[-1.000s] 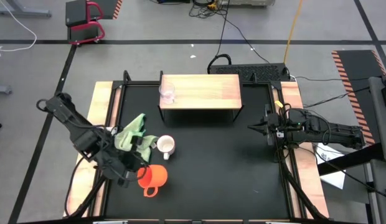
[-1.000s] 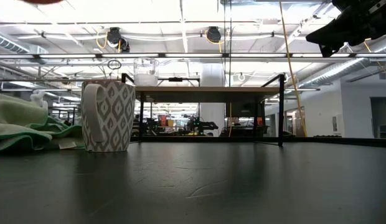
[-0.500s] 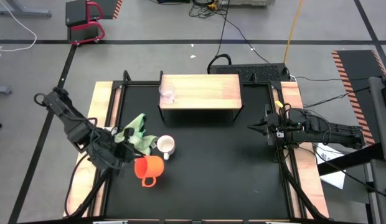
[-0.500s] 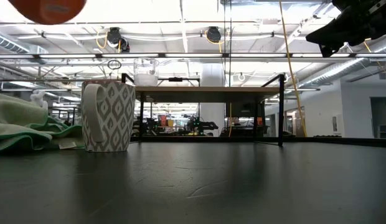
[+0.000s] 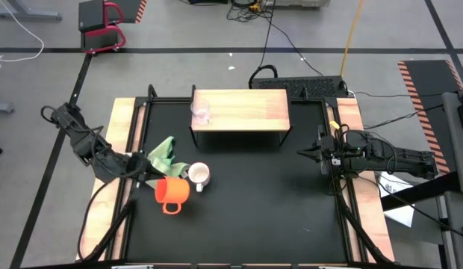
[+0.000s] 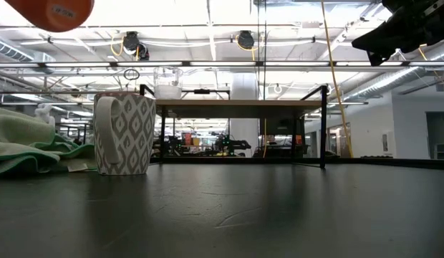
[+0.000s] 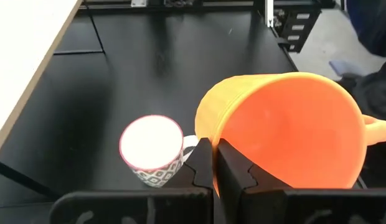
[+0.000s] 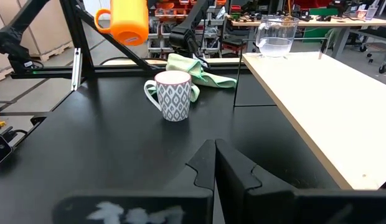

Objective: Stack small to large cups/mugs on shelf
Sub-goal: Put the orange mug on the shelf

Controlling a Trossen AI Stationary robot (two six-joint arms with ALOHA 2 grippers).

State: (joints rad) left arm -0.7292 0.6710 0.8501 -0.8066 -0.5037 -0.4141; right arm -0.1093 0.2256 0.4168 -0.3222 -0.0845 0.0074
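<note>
From above, the left gripper (image 5: 151, 181) pinches the orange mug (image 5: 172, 193) by its rim, lifted clear for the shelf (image 5: 241, 109), where the glass cup (image 5: 200, 112) waits. Low down, the white mug (image 6: 124, 133) sits on the table. Right gripper (image 5: 309, 155) idles closed, empty.

The shelf (image 5: 240, 109) has a pale wooden top; beside it lie matt black table (image 5: 246, 202) and soft green cloth (image 5: 163, 153).

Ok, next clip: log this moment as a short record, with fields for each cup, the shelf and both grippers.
glass cup: upright on the shelf, at its left end
orange mug: lifted clear of the table, rim pinched by the left gripper
white mug: upright on the table, beside the green cloth
right gripper: shut, empty, waiting at the table's right side
</note>
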